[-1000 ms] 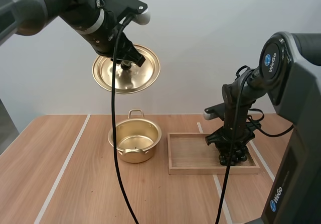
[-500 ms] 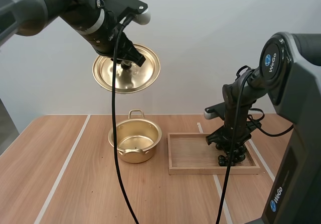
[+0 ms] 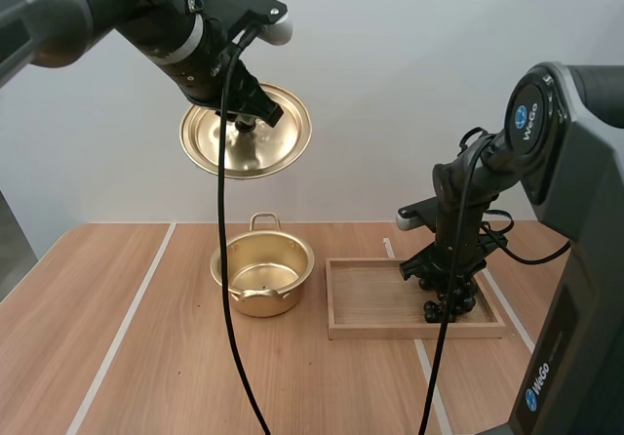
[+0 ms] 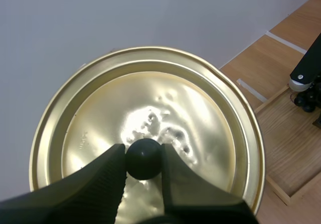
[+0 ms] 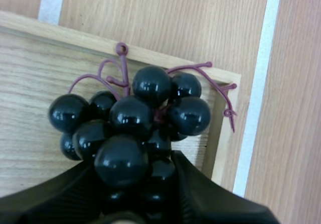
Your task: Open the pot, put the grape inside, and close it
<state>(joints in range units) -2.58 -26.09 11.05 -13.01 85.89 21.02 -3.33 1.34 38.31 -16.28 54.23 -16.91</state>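
Observation:
My left gripper is shut on the black knob of the golden lid, holding it tilted high above the table. Below it the golden pot stands open on the wood, with nothing visible inside. My right gripper is closing on the bunch of dark grapes, which rests in the right end of the wooden tray. In the right wrist view the grapes sit between my fingers, their purple stems spread over the tray's corner.
The pot stands left of the tray with a small gap between them. White tape lines run across the table on both sides. Bare wood lies in front of the pot and tray.
The right gripper has started closing on the grapes, with the bunch still on the tray floor. The left arm and lid have stayed where they were.

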